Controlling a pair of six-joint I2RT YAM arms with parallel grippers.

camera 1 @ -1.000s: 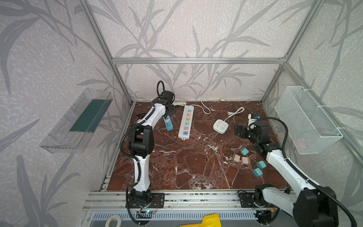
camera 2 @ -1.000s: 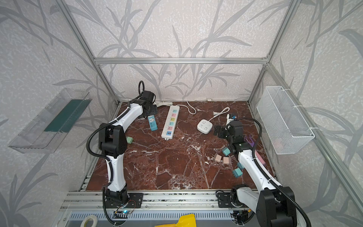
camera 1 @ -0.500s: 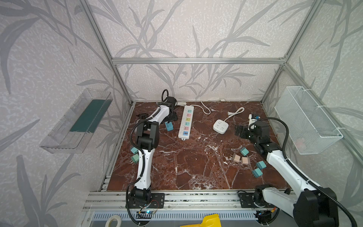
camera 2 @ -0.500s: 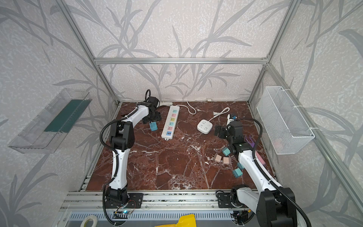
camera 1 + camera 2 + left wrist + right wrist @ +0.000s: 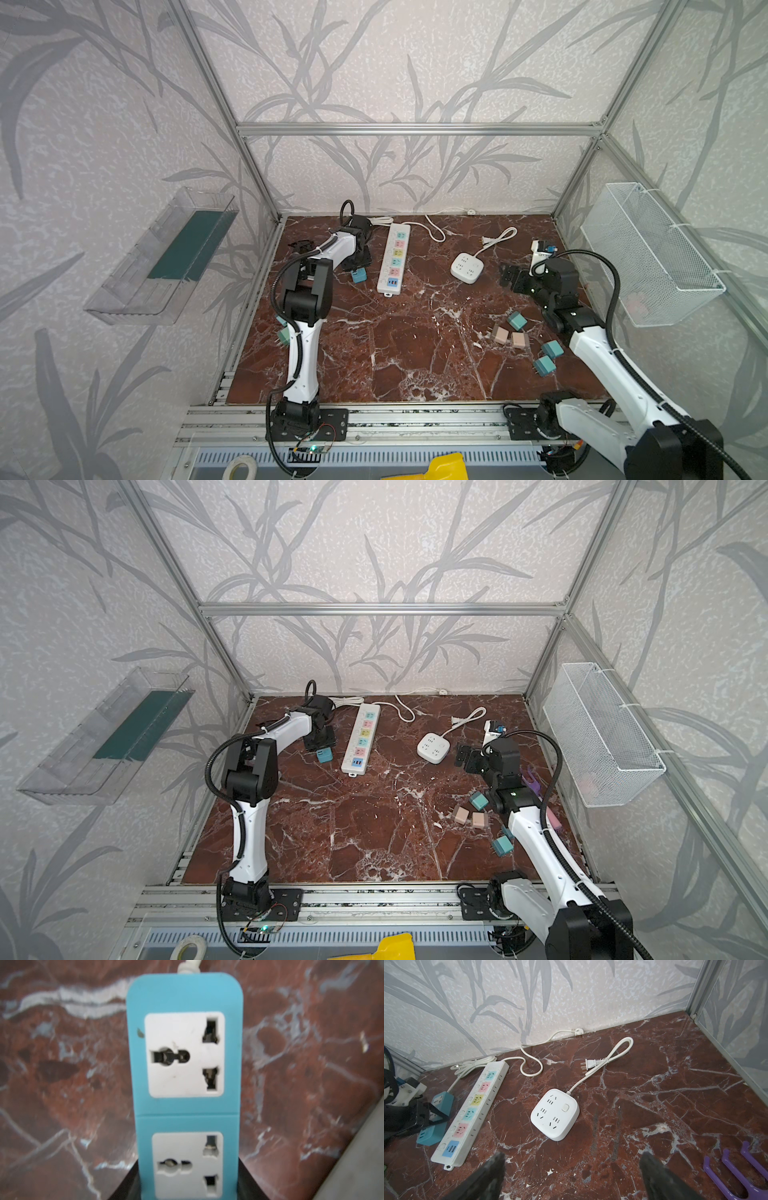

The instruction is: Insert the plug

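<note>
A blue socket strip [image 5: 185, 1059] with white universal sockets lies on the marble floor beside a long white power strip [image 5: 392, 259]. My left gripper [image 5: 188, 1184] is shut on the blue strip's near end, a black finger [image 5: 128, 1186] against each side. In both top views it sits low at the back left [image 5: 357, 261] [image 5: 320, 739]. A square white socket block [image 5: 555, 1113] has its cord's white plug [image 5: 588, 1064] lying loose on the floor behind it. My right gripper [image 5: 572, 1167] hovers open in front of that block with nothing between its fingers.
Several small teal and pink cube plugs [image 5: 516, 321] lie at the right near my right arm. One teal cube [image 5: 284, 334] sits behind the left arm. A purple plastic piece [image 5: 737, 1172] lies right of the right gripper. Wire basket [image 5: 648, 253] on the right wall, clear shelf [image 5: 166, 253] on the left.
My left arm has folded inward and its jaws have closed from wide open onto the blue socket strip. The right arm has moved slightly.
</note>
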